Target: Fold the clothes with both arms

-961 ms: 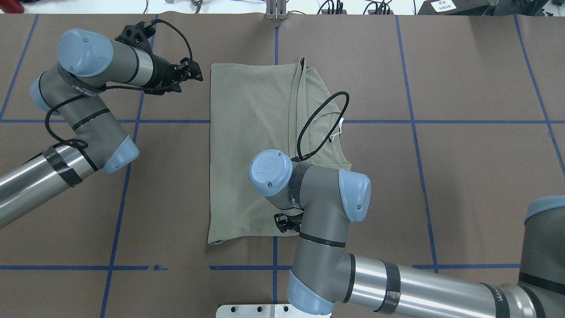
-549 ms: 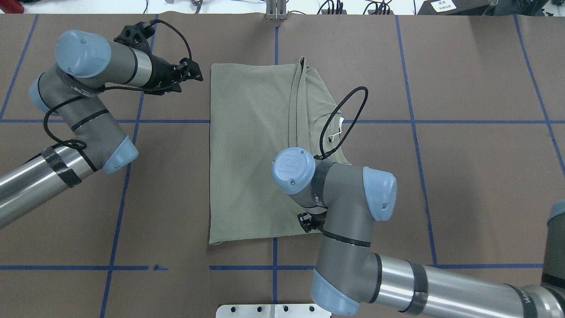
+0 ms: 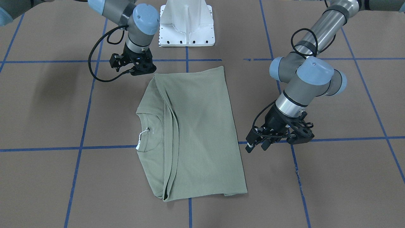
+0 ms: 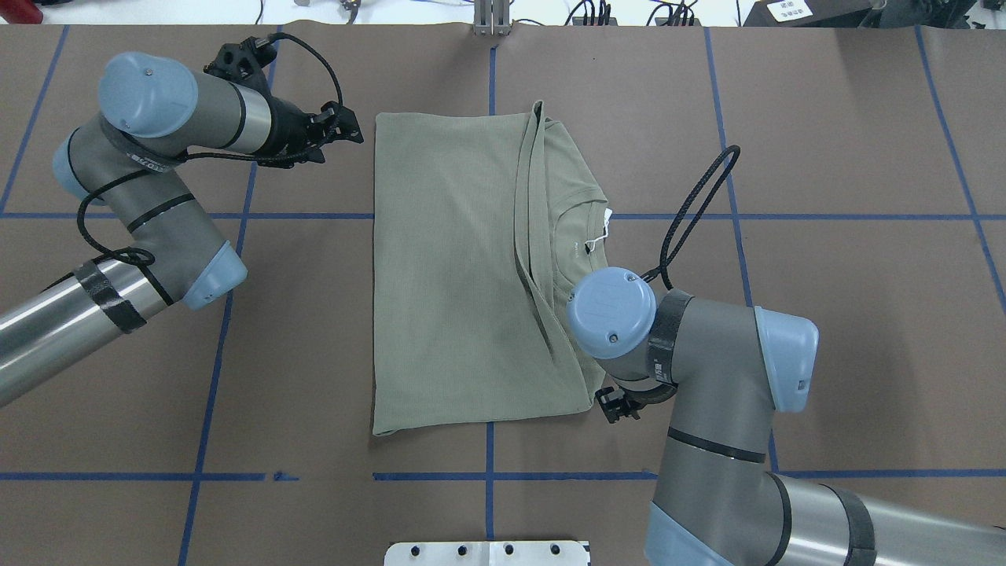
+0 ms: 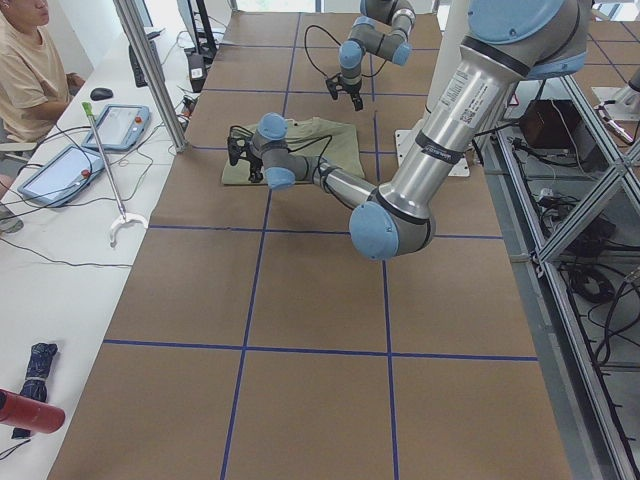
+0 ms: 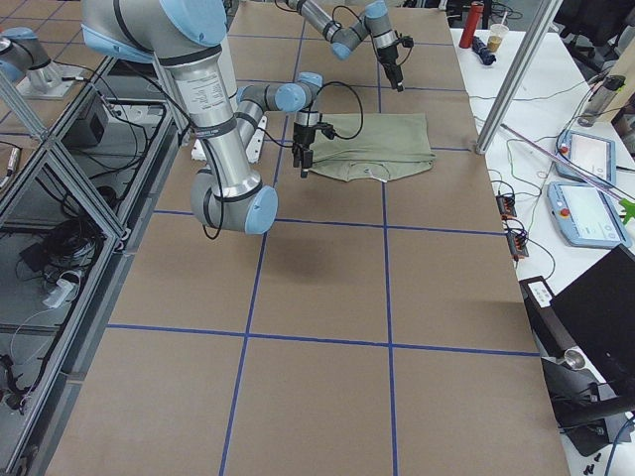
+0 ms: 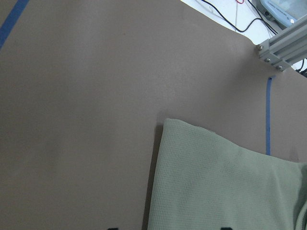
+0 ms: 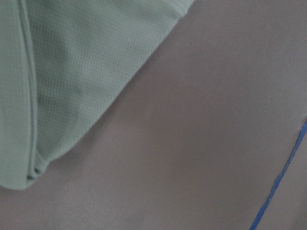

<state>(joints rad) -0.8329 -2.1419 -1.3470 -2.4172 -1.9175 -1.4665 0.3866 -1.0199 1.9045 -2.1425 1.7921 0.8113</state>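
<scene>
The pale green shirt lies flat in a folded rectangle at mid-table, its neck and white tag toward the robot's right. In the front view the shirt has a long fold line beside the collar. My left gripper hovers open just off the shirt's far left corner; that corner shows in the left wrist view. My right gripper is beside the near right corner, off the cloth, open and holding nothing. From overhead the right gripper is mostly hidden under its wrist.
Blue tape lines grid the brown table. The white pedestal base stands at the near edge, and an aluminium post at the far edge. A seated person and tablets are beyond the far side.
The right arm has swung to the robot's right, carrying its gripper from over the shirt's near edge to just past its near right corner. The left arm has barely moved.
</scene>
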